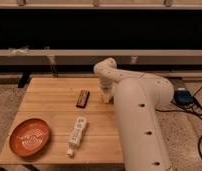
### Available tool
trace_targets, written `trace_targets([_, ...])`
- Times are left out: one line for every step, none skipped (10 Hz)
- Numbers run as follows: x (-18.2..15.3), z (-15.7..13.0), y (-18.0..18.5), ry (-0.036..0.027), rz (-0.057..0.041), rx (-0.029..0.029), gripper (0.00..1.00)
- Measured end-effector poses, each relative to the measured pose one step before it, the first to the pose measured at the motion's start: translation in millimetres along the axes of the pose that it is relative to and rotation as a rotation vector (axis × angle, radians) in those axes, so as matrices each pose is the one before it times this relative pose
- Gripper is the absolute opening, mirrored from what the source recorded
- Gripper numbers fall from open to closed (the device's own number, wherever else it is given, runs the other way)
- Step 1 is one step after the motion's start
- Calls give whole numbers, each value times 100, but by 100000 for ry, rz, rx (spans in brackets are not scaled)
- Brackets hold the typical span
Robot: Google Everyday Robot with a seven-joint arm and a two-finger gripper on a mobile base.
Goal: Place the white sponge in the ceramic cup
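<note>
Dark shelves and long pale rails filled the wall behind a wooden tabletop [54,107]. The floor around it was speckled grey, and a small blue box [184,96] with black wires lay on the floor to the right.

A big white robot arm [139,115] rose from the front right and bent over the back right part of the tabletop. Its pincer [107,95] pointed down, very close to the wood, near the right edge. It sat that low most likely because the thing it wanted lay flat on the wood there. I could not tell if the pincer was open or closed, or if it had hold of anything.

The white sponge was not plain to see. It was probably just under the pincer, hidden by the arm, but that is only a guess. The ceramic cup could not be seen either. It may have stood behind the thick arm on the right side.

Three other things lay out of the way. A small dark red object [83,98] lay just left of the pincer, not touching it. A long white stick [77,131] with buttons lay nearer the front, in the middle. An orange plate [29,136] sat at the front left corner, well apart from the arm. None of them were part of the job, so the arm had no need to go near them.

The job looked like it was at the picking-up step. Next, the sponge would need to be lifted and carried over the cup.
</note>
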Motion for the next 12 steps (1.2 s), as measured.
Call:
trace_targets([143,-24,-84,-728,-323,-309,8])
trace_targets([-16,-42,-60,-656,-170,-373,2])
trace_targets([170,-145,-185,-124,-147,-350,0])
trace_targets([166,-631,-250,300,-134,-450,0])
trace_targets([261,-927,-108,648,-228,-532,0])
trace_targets([281,-1464,-178,913,-180,-302,0])
trace_targets([345,-2078,-441,1429,-190,278,0])
trace_targets([412,-1845,-489,1539,-693,154,0])
trace_targets([329,-1318,-490,1252,-708,380,0])
trace_targets([581,-1859,-1099,1949,-855,738,0])
trace_targets([494,-1073,-1210,1135,-154,933,0])
trace_targets([402,-655,-736,986,101,621,0])
